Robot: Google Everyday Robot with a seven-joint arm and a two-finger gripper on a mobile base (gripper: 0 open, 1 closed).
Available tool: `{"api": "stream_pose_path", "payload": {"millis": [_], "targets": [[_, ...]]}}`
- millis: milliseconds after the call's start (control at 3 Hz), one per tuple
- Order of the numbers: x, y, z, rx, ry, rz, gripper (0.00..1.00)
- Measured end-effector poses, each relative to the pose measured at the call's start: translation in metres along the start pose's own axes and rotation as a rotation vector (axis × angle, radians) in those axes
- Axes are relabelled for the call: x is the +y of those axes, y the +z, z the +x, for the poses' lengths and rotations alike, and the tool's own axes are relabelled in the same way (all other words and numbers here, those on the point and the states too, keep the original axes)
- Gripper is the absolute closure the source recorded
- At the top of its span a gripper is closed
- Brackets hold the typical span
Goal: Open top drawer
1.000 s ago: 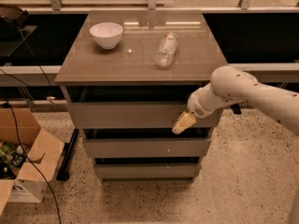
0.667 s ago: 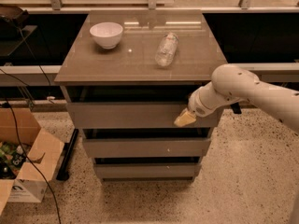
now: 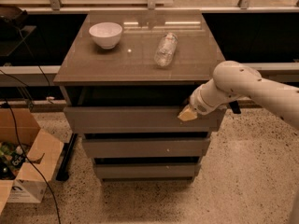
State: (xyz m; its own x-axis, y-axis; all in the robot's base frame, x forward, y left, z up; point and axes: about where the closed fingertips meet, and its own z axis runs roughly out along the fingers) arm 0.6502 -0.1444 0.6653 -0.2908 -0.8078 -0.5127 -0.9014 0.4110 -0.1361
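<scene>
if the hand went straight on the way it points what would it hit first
Most likely the top drawer: the hand is at the right end of its front panel, by the upper edge, pointing down and left into it. It may be touching already; depth is unclear.

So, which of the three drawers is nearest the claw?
The top drawer, the widest and tallest front; the claw is at its upper right edge.

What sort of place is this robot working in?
Likely a lab or office test space, not a home: speckled floor, loose cables, a cardboard box beside a drawer cabinet. The gripper sits at the top drawer's right upper edge.
</scene>
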Motion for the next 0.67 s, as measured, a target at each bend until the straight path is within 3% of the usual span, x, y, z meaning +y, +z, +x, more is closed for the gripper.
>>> {"api": "stream_pose_path", "payload": {"millis": [333, 667], "targets": [[0.0146, -0.005, 0.0012, 0.0, -0.011, -0.029, 0.87], [0.0154, -0.0058, 0.0016, 0.0, -0.011, -0.031, 0.64]]}}
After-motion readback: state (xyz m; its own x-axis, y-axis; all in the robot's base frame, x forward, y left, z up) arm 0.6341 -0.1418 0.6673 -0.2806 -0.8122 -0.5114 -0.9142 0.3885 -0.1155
